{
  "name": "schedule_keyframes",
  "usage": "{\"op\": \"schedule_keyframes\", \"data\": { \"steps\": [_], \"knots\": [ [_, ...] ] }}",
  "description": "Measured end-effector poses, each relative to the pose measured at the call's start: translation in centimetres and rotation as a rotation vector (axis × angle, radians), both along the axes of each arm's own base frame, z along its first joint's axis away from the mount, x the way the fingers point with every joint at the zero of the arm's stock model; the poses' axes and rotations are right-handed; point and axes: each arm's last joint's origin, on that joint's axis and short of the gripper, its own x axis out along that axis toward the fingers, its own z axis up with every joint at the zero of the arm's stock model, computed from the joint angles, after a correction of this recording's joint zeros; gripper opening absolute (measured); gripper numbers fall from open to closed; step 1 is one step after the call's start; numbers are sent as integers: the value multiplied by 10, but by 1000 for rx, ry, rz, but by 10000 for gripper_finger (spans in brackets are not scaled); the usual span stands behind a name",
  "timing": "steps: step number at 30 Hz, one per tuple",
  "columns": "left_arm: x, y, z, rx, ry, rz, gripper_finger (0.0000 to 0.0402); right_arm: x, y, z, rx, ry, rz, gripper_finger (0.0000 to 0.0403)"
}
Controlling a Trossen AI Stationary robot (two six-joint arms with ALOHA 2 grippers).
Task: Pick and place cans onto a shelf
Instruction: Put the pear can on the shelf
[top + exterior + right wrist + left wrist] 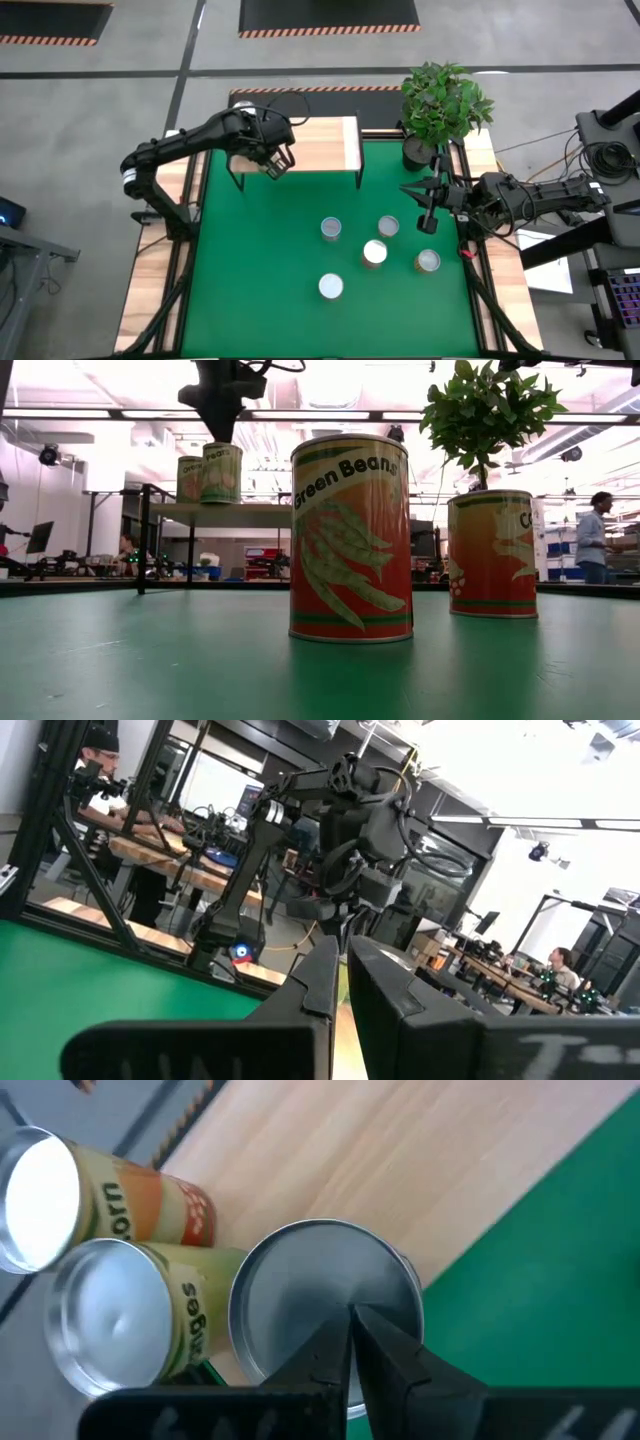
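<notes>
The left gripper (277, 160) hangs at the front edge of the pale-wood shelf (320, 150), toward its left end. In the left wrist view its dark fingers (385, 1345) lie pressed together, nothing between them, directly above the silvery top of one can (325, 1305) standing on the board's front edge. Just beyond the gripper, two more cans stand side by side on the shelf, touching or nearly so: a yellowish one (125, 1325) and, past it, an orange-banded one (70, 1200).

Forward of the gripper and off to its right, five cans stand apart on the green mat (260, 260): one (331, 229) nearest the shelf, one (388, 226) beside it, one (375, 252), a tan one (427, 261), and one (331, 286) farthest out. From table height, a Green Beans can (350, 540) fills the foreground.

The right gripper (428, 205) waits above the mat's right edge, below the potted plant (440, 105), its fingers (400, 990) closed and empty.
</notes>
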Motion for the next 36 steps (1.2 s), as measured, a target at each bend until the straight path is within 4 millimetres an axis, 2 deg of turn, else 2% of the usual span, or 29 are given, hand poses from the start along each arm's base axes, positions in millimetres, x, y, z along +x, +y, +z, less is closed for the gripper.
{"op": "schedule_keyframes", "data": {
  "steps": [13,36],
  "knots": [
    [-12,-4,1,-36,20,92,0,0,0,0,0,0,0,18],
    [-16,-2,1,2,65,87,0,0,0,0,0,1,0,18]
  ]
}}
